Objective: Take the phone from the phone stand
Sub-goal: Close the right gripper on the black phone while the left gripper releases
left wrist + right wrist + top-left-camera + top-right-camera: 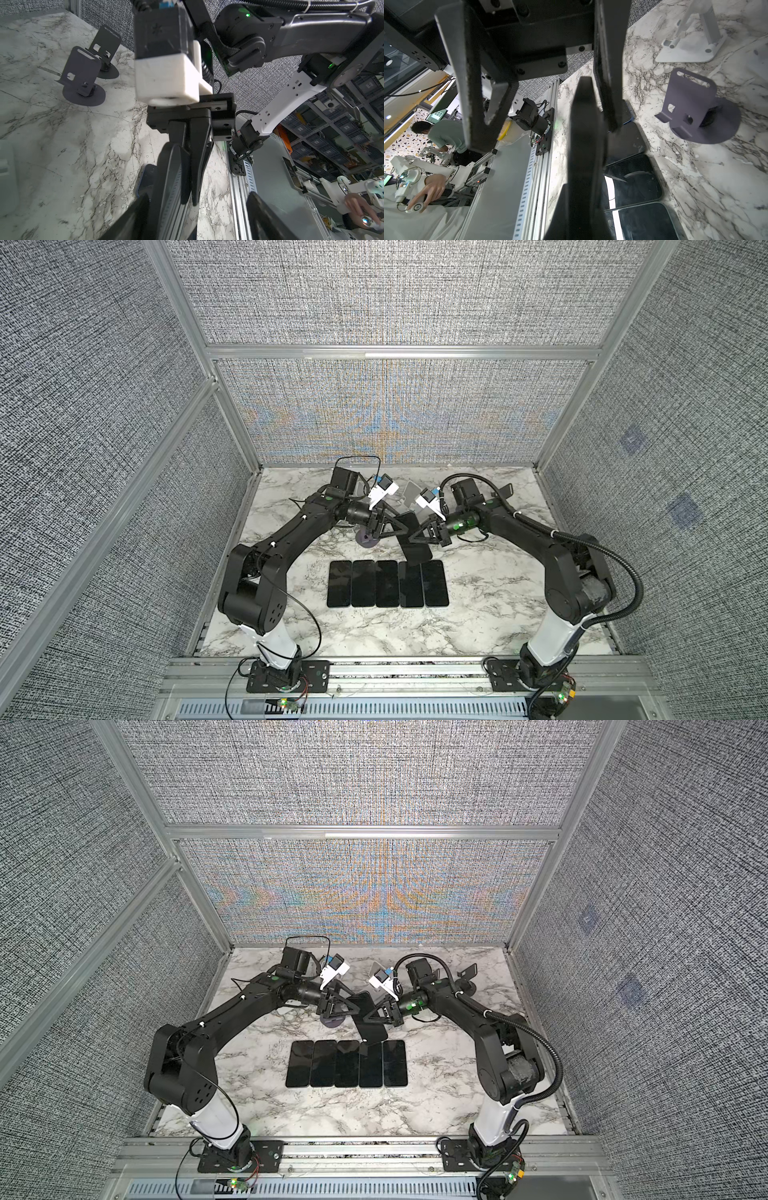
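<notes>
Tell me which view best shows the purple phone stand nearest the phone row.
The right wrist view: the purple phone stand shows whole and empty, plate and round base clear. In both top views only a sliver of it peeks out beneath the left pincer. The left wrist view misses it.

Walls: grey woven panels on three sides, with colour moiré on the lower rear one.
Frame: aluminium bars edging them.
Table: white marble top with grey veins.
Front: metal rail.
Beyond: shelves holding grey bins; terrazzo floor.
Light: even, with soft shadows.
</notes>
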